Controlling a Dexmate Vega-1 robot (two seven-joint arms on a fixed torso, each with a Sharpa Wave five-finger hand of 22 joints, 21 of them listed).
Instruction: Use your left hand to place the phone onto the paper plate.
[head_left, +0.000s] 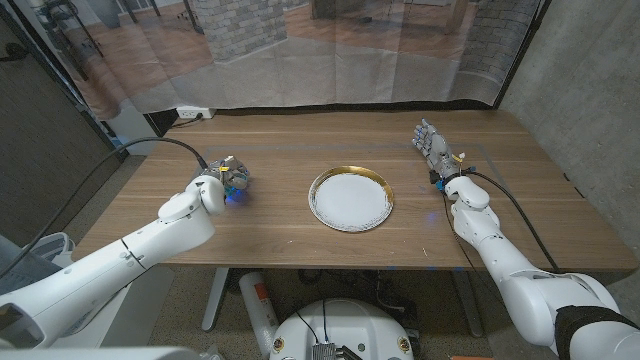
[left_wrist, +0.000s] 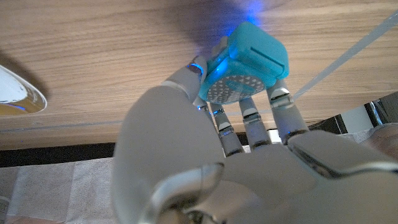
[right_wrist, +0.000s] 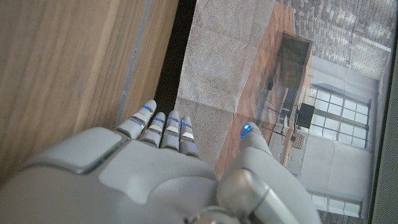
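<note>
So the left hand (head_left: 226, 183) sits on the counter (head_left: 300, 235) off to the plate's left, fingers (left_wrist: 250, 118) curled around the phone (left_wrist: 245, 62), a chunky turquoise thing with a dotted speaker patch, and a blue glow shows where the fingertips meet it. From the wrist camera the phone looks pinned between thumb and fingers right up against the wood; whether it's off the surface, can't tell. The paper plate (head_left: 350, 198), white with a gold rim, is mid-counter, well apart from the phone. On the plate's other side, a bit further back, the right hand (head_left: 435, 148) hovers edge-on above the counter, fingers straight and side by side, holding nothing.
</note>
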